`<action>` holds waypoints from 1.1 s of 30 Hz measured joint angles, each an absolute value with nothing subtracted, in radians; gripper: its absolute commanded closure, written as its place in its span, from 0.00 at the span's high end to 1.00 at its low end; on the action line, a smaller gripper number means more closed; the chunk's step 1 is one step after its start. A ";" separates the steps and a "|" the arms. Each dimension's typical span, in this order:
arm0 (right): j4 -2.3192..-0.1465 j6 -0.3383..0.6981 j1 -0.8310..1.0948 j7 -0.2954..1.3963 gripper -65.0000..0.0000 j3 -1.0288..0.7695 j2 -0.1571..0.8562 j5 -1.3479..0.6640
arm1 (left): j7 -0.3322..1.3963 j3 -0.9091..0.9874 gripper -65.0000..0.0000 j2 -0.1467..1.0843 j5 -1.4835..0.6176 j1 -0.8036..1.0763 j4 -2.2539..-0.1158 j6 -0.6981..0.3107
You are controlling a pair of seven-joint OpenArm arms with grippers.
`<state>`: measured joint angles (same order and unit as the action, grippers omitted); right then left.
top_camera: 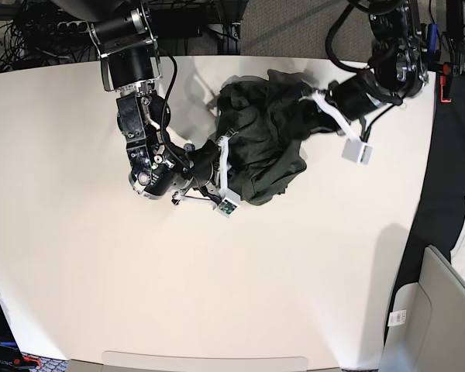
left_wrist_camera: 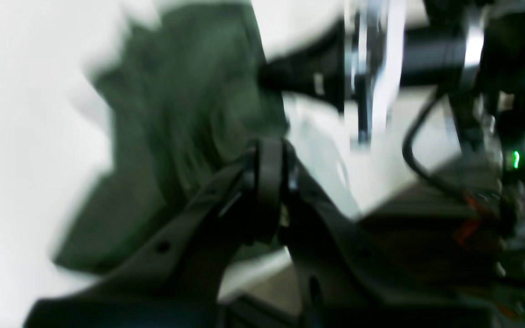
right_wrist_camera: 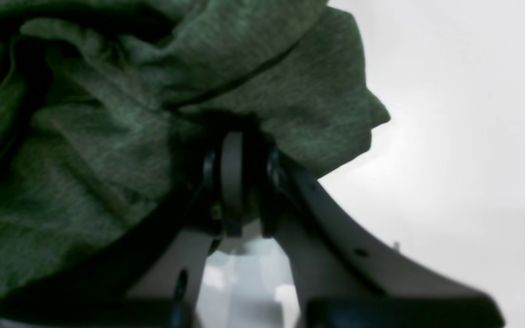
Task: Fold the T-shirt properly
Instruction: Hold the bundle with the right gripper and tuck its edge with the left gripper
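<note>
The T-shirt lies bunched in a dark green heap on the white surface, a little toward 1 o'clock from the surface's middle in the base view. It is crumpled, with deep folds and no flat panel showing.

The right hand meets the heap at its 8 o'clock edge. In the right wrist view the right hand has its two fingers drawn close together, with green cloth gathered over and around the tips; it is gripping a fold of the T-shirt.

The left hand reaches the heap from 2 o'clock, at its upper right edge. The left wrist view is badly blurred. There the left hand shows its fingers pressed together, and the T-shirt sits behind and beside the tips toward 10 o'clock; whether any cloth is pinched between them I cannot tell.

A black cloth hangs along the surface's 3 o'clock side, well apart from the T-shirt.
</note>
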<state>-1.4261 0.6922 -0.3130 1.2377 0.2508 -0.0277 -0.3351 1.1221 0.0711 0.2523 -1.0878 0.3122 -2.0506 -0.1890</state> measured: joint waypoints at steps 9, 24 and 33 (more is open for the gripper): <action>-1.425 0.693 -0.313 1.237 0.06 0.251 -0.028 -0.332 | 1.122 0.029 0.01 0.220 -1.131 0.324 -2.044 -0.186; -1.425 0.693 -0.313 1.237 0.06 0.251 -0.034 -0.333 | 1.095 -0.129 0.01 0.219 -1.002 0.305 -1.945 -0.179; -1.425 0.693 -0.313 1.238 0.06 0.251 -0.034 -0.336 | 1.065 -0.117 0.01 0.224 -0.770 0.264 -1.912 -0.185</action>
<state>-1.4250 0.6926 -0.3130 1.2377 0.2508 -0.0341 -0.3359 1.0653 -0.1173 0.2237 -0.7704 0.2638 -1.9121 -0.1852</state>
